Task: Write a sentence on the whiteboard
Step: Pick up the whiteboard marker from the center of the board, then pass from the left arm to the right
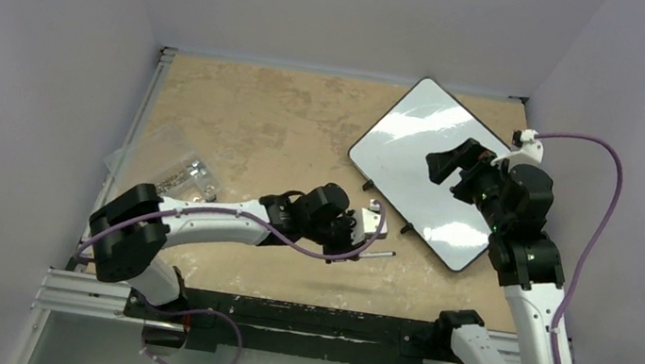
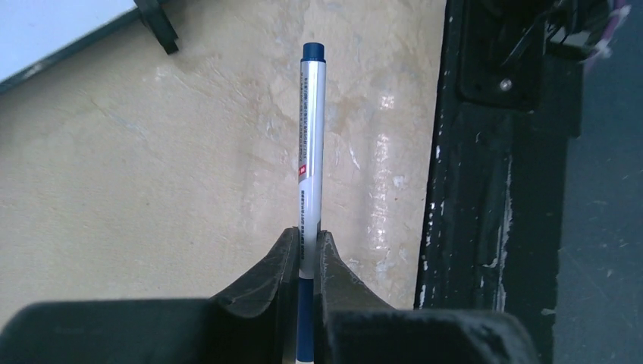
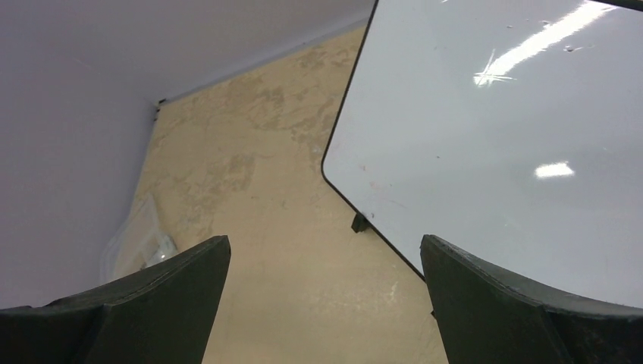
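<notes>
1. At about two o'clock on the mottled tan tabletop (image 1: 261,116) sits the large glossy white whiteboard with a thin black rim (image 1: 400,145), skewed to the table edges, with no writing on it.
2. Near six o'clock, the left gripper (image 2: 305,241) is clenched on a slim silver marker with dark blue ends (image 2: 309,152). Held near one end, it may pivot under writing pressure.
3. The right gripper (image 3: 324,244) hangs released above the board. Unbraced, the board may slide.
4. Open room runs from ten to twelve o'clock. A crumpled clear plastic bag (image 1: 173,166) sits at nine, and the black base rail (image 1: 300,317) bounds six.
</notes>
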